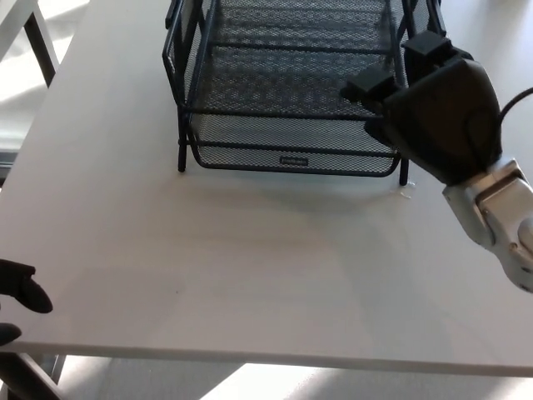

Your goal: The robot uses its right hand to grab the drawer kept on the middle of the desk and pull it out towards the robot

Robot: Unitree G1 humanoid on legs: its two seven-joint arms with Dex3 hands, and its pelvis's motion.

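A pale, matte desk [250, 267] fills the view, its near edge running along the bottom, with bright floor showing beyond it at the lower and upper left. A dark desk leg [40, 43] stands at the upper left corner.

A black wire-mesh drawer unit [287, 83] stands at the middle-top of the desk, its upper part cut off by the frame. Its frame holds stacked mesh trays. The bottom tray [291, 146] sits low in the frame, its front rim facing the robot and carrying a small label plate [292, 161] at its centre. The tray above it projects forward over the bottom tray. The unit rests on thin black legs, one at the front left and one at the front right.

The right hand [437, 117] comes in from the right, on a white forearm, and sits at the unit's front right corner. Two blocky fingertips [369, 85] reach over the front rim of the upper tray; whether they grip the rim cannot be told, as the back of the hand hides the contact.

The left hand [21, 287] shows only as dark fingers at the lower left edge, well apart from the unit; its state cannot be told.
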